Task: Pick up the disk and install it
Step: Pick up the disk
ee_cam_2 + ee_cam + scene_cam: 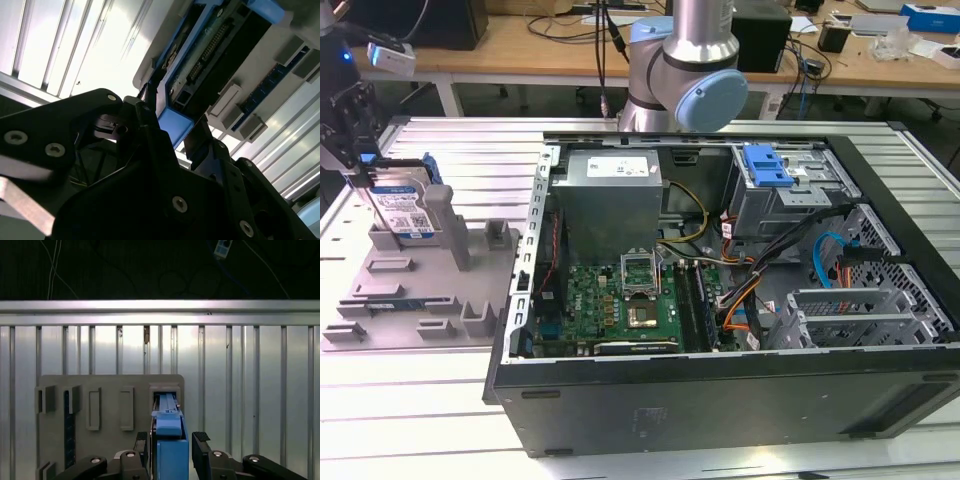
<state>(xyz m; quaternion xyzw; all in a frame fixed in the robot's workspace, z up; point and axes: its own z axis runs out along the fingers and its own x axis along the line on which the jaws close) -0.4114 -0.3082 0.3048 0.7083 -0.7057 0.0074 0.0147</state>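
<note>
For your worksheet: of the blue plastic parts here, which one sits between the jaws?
The disk's carrier bracket, standing in the grey holder, not the drive cage's latch.

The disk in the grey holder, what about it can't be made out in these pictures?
1. Exterior view: the disk stands with its bottom edge sunk in the grey holder, and a grey post covers its side toward the exterior view's right.
2. First wrist view: the disk is seen edge-on, so its label face is out of sight, and the picture's edge cuts it off at the end effector.
</note>
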